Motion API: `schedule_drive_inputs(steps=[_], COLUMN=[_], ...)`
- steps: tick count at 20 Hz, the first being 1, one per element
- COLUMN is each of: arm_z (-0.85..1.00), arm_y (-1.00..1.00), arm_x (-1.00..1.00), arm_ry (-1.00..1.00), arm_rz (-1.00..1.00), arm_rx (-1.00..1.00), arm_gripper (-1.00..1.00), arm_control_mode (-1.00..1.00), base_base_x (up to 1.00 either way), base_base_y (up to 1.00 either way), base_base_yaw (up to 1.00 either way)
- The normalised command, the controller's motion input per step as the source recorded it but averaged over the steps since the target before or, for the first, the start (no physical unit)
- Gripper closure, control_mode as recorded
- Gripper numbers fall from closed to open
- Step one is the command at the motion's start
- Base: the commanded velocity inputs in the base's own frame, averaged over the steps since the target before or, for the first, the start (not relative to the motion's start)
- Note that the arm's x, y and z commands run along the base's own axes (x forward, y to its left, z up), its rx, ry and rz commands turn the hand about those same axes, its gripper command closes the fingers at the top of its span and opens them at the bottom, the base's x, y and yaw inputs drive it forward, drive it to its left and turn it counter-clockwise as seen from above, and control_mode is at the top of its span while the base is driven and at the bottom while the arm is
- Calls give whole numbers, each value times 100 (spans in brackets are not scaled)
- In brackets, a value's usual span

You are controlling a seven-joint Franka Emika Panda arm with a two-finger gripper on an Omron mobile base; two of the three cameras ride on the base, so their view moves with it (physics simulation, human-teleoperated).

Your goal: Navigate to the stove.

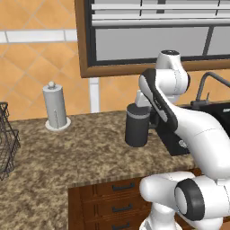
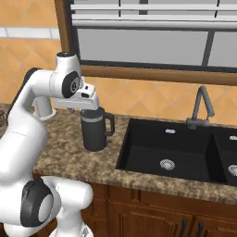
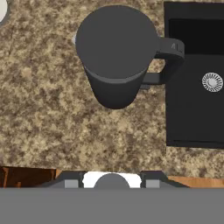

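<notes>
Jaws hidden; whether apart or together cannot be told. Robot hand hovers above a dark lidded jug [image 2: 95,129] standing upright on the speckled worktop [image 1: 67,157], just beside a black sink [image 2: 171,152] with faucet [image 2: 200,107]. Paper-towel holder [image 1: 55,107] stands well left. Stove not seen.

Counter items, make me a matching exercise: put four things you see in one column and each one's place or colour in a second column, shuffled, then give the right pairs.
Things:
1. kettle
2. sink
3. paper towel holder
4. wire basket

Descriptions:
A. black double basin set into the counter under the tap
B. white upright roll against the tiled wall
C. dark grey with a side handle, standing just left of the sink
D. dark mesh at the far left edge of the counter

Pairs: 1-C, 2-A, 3-B, 4-D
</notes>
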Motion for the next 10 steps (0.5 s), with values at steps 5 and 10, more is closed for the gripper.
schedule_drive_inputs(steps=[5,10], arm_z=[8,6], arm_y=[0,-2], arm_x=[-42,-39], arm_ry=[-22,-10], arm_rz=[0,0], arm_rx=[0,0], arm_gripper=[-100,-100], arm_control_mode=[-100,100], base_base_x=[0,-48], base_base_y=[0,-26], base_base_yaw=[0,-19])
